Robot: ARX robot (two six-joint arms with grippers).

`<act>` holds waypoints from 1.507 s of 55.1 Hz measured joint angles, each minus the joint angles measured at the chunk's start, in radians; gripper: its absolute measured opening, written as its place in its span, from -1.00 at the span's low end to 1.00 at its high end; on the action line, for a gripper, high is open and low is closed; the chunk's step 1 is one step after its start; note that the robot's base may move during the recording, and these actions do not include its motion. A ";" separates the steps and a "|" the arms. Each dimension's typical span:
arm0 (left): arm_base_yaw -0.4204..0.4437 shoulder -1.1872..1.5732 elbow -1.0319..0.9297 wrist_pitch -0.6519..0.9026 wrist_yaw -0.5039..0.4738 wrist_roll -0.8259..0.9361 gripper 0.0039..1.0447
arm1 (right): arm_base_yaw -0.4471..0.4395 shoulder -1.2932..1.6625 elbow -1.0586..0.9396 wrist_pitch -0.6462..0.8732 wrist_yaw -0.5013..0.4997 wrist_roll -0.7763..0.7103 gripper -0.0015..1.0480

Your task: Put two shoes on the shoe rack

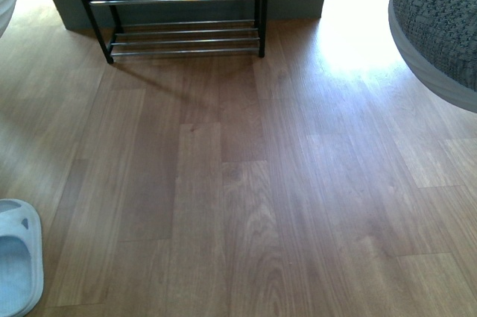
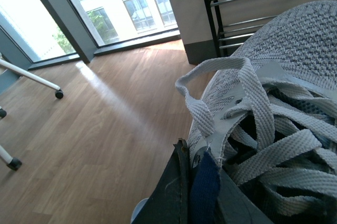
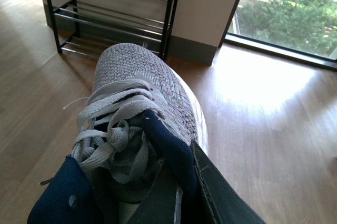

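Left tool (image 2: 197,179): clenched on the navy collar lining of the left sneaker (image 2: 295,39), one dark finger on each side of the fabric. Right tool (image 3: 181,176): same grip, clamped on the collar edge of the right sneaker (image 3: 137,76), one finger inside and one outside. Both shoes are off the floor (image 1: 246,183), toes toward the rack.

Handling (my read): light and soft. The knit upper deforms and the collar folds under the pinch, so each shoe likely hangs and swings from the grip point. The white sole is the only stiff part. The collar is a fair hold, though the heel counter would be firmer. The flat woven laces (image 2: 263,129) are loose and loopy, so there's a snag risk on the bars.

Textures: coarse grey knit, smooth rubbery sole rim, matte navy lining.

Pale blue slide (image 1: 16,257) sits on the floor low on the left side of the front view, a moulded rubber one-piece, only partly in frame. Floor is wood-look plank with a sheen.

Shoe rack (image 1: 186,42) is against the far wall: thin black frame and round chrome bars with gaps between them. The bars look slick, so soles need to land flat across several of them. The shelves in view hold nothing.
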 joint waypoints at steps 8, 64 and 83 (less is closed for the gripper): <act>0.000 0.001 0.000 0.000 -0.001 0.000 -0.98 | 0.000 0.000 0.000 0.000 0.000 0.000 -0.97; 0.000 0.001 0.000 0.000 -0.004 0.001 -0.98 | -0.001 0.001 0.000 0.000 -0.003 0.000 -0.97; 0.000 0.001 0.000 0.000 -0.006 0.002 -0.98 | 0.000 0.001 0.000 0.000 -0.008 0.000 -0.97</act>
